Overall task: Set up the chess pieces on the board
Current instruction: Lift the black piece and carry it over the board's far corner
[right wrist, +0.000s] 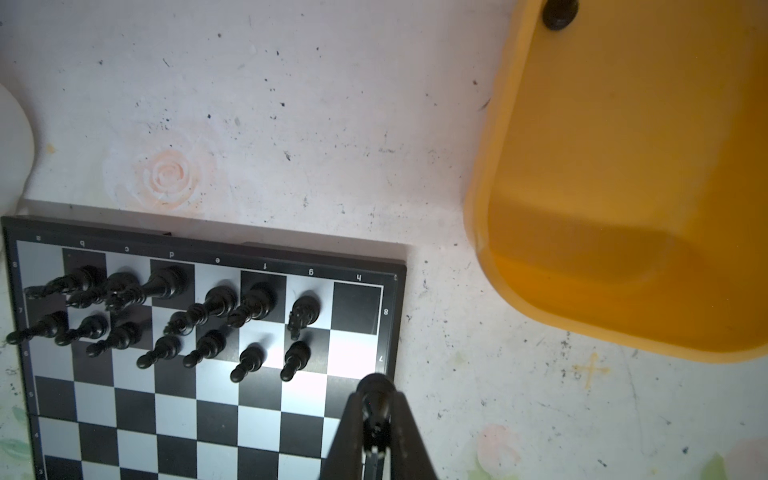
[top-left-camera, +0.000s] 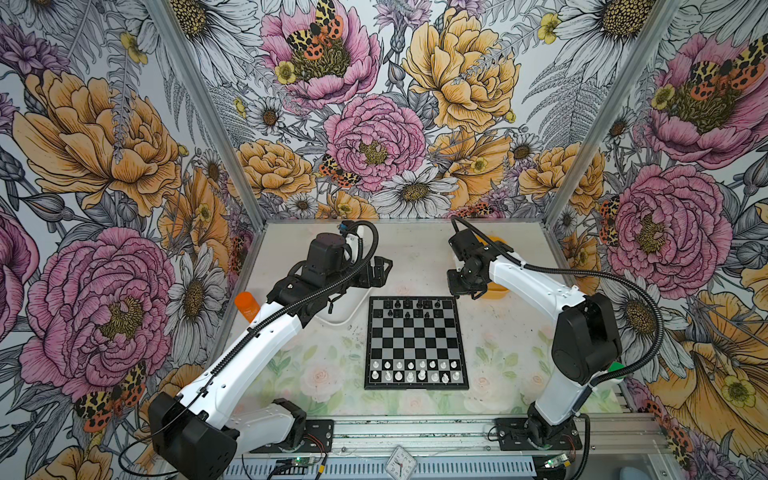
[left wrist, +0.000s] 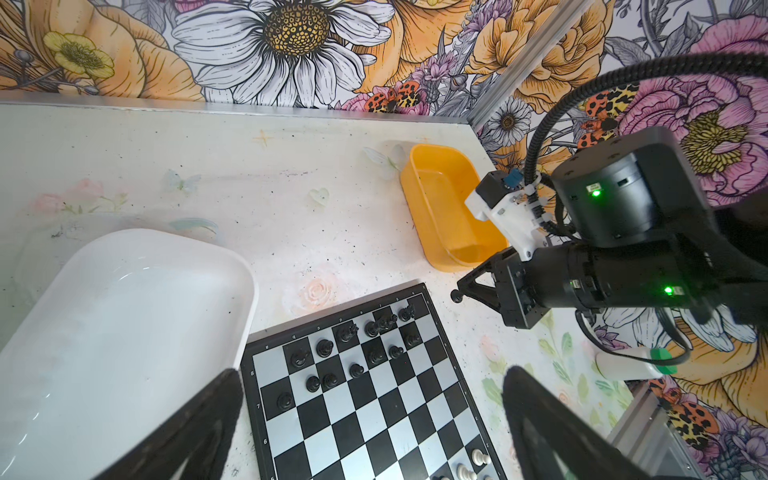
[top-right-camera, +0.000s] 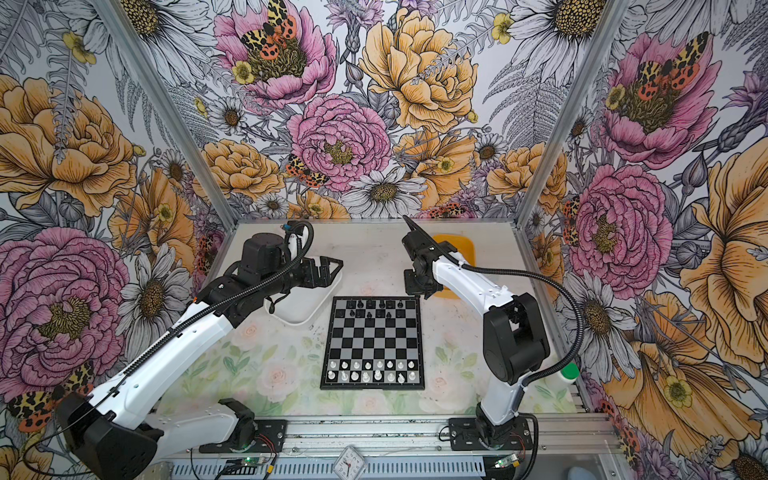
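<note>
The board (top-left-camera: 415, 336) (top-right-camera: 374, 338) lies mid-table, black and silver checks in a black frame. Several black chess pieces (top-left-camera: 411, 308) (right wrist: 208, 316) stand in its two far rows, and white ones (top-left-camera: 415, 371) fill the two near rows. My right gripper (right wrist: 376, 401) (top-left-camera: 470, 296) is shut on a black piece (right wrist: 376, 392) with a round head. It hovers at the board's far right corner, over the frame edge. My left gripper (left wrist: 374, 374) (top-left-camera: 384, 270) hangs open and empty above the far left corner, beside the white tub.
A white tub (top-left-camera: 345, 313) (left wrist: 124, 332) sits left of the board's far end. A yellow tub (top-right-camera: 457, 249) (right wrist: 623, 208) sits to the right, with one black piece (right wrist: 559, 12) in it. An orange bottle (top-left-camera: 247, 305) stands far left and a green-capped white bottle (top-right-camera: 569, 374) far right.
</note>
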You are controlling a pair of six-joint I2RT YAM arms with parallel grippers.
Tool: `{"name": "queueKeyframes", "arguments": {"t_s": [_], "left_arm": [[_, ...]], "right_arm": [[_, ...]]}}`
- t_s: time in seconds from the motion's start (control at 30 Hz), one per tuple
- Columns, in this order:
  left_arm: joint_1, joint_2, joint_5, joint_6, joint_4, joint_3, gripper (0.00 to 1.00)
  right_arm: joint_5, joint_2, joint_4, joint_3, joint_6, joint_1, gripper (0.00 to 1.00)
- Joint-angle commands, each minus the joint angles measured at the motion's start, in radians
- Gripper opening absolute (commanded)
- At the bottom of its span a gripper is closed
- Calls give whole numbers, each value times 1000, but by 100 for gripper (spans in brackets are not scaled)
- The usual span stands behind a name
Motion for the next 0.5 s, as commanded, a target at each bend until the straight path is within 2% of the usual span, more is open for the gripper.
{"name": "queueKeyframes", "arguments": {"t_s": [0.0, 0.47], "left_arm": [[5, -20, -28, -1, -4, -10, 99], [61, -10, 21, 27, -9, 3, 99]], "right_arm": [[-11, 27, 37, 3, 11, 11, 12], [-21, 100, 72, 9, 24, 23, 12]]}}
